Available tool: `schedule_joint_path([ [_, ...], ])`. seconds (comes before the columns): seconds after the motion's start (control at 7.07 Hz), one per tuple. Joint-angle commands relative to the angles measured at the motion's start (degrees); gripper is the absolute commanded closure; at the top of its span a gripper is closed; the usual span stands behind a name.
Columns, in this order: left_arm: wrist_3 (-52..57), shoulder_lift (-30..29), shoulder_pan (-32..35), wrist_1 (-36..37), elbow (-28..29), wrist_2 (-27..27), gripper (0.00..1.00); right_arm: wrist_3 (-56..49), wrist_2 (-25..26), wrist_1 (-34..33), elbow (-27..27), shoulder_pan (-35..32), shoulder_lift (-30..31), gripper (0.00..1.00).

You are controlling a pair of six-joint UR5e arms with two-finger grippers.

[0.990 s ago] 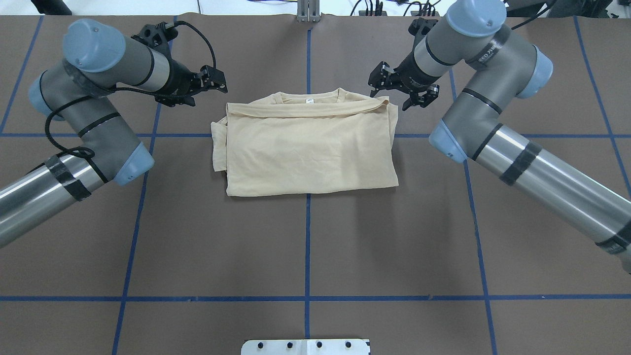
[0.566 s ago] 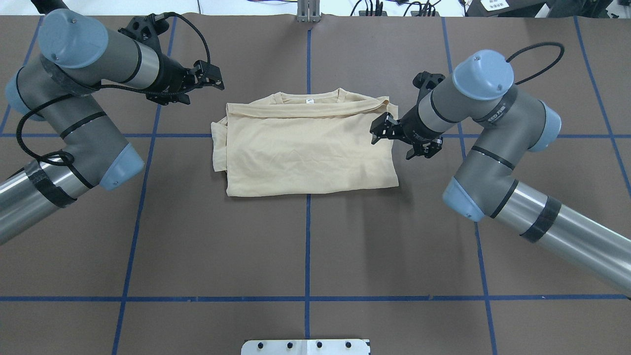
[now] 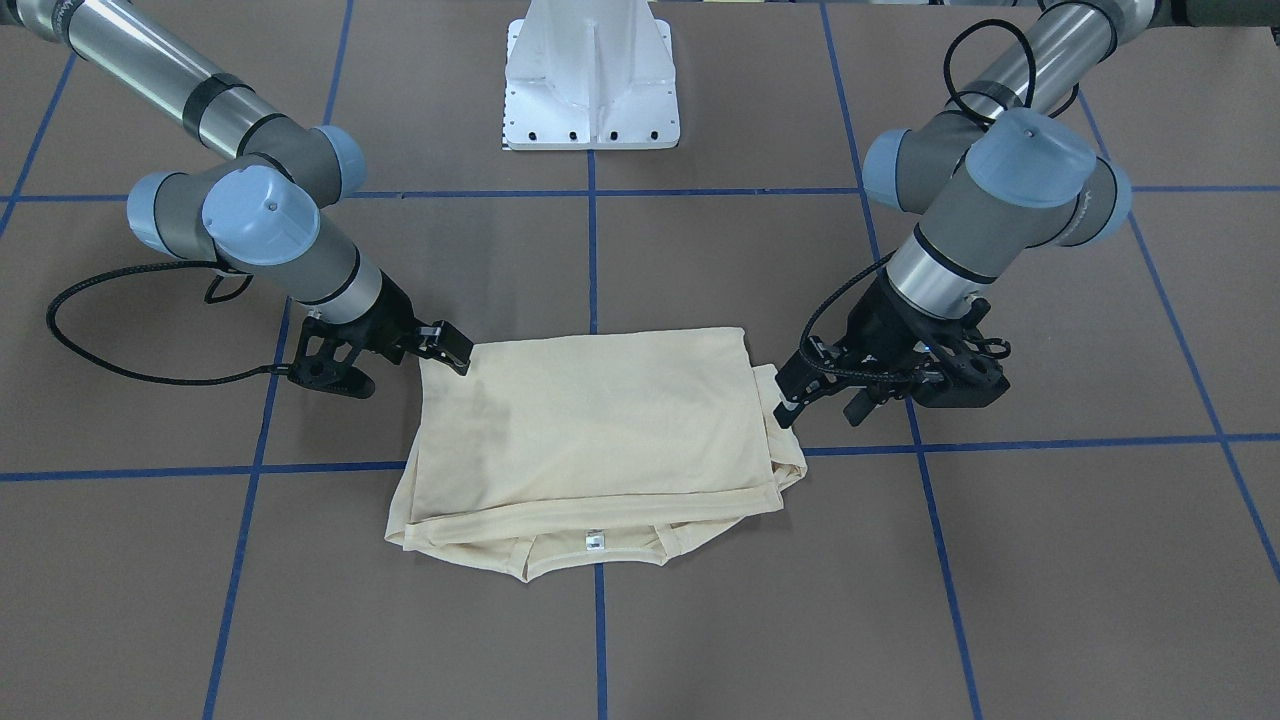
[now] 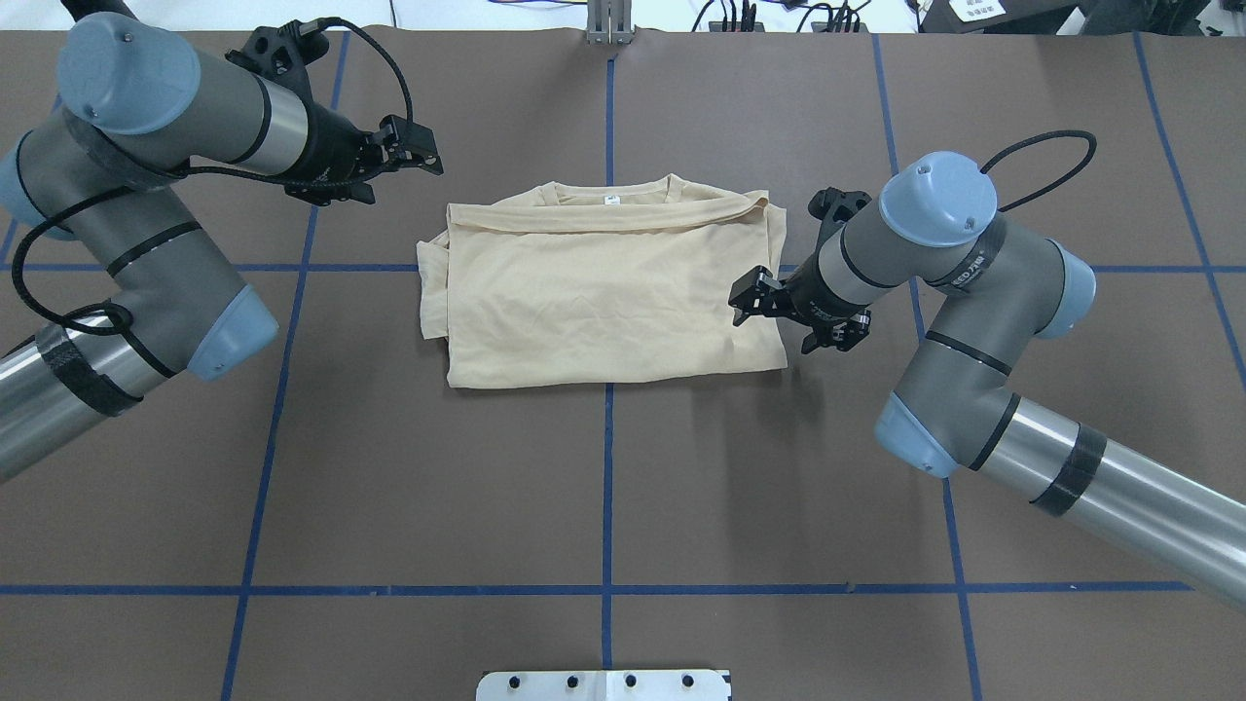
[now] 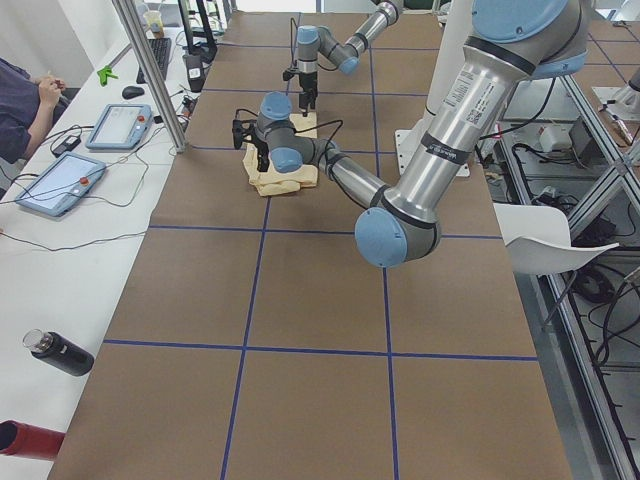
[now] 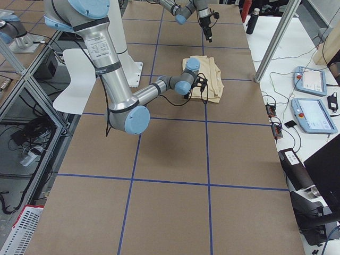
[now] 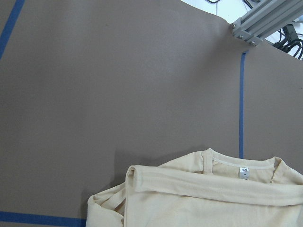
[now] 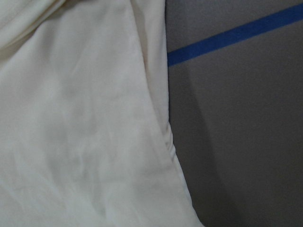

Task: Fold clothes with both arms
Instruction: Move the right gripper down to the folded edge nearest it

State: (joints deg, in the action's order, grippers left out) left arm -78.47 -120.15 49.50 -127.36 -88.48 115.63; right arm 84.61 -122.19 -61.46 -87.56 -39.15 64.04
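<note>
Overhead exterior: one folded T-shirt (image 4: 604, 292), one left arm (image 4: 146, 243), one right arm (image 4: 964, 321).

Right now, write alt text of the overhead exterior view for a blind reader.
A folded cream shirt lies on a brown table gridded with blue tape. The right arm holds open jaws at the shirt's right edge; the left arm holds open jaws clear of its far left corner.
</note>
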Motion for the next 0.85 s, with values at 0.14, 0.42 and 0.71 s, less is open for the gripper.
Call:
schedule_joint_path([
  [0.14,0.2,0.0,0.0,0.0,0.1,0.0,0.01,-0.1,-0.1,-0.1,0.2,0.7,0.0,0.10],
  [0.42,0.2,0.2,0.0,0.0,0.2,0.0,0.01,-0.1,-0.1,-0.1,0.7,0.8,-0.1,0.19],
  [0.71,0.2,0.3,0.0,0.0,0.2,0.0,0.01,-0.1,-0.2,-0.2,0.7,0.8,-0.1,0.62],
])
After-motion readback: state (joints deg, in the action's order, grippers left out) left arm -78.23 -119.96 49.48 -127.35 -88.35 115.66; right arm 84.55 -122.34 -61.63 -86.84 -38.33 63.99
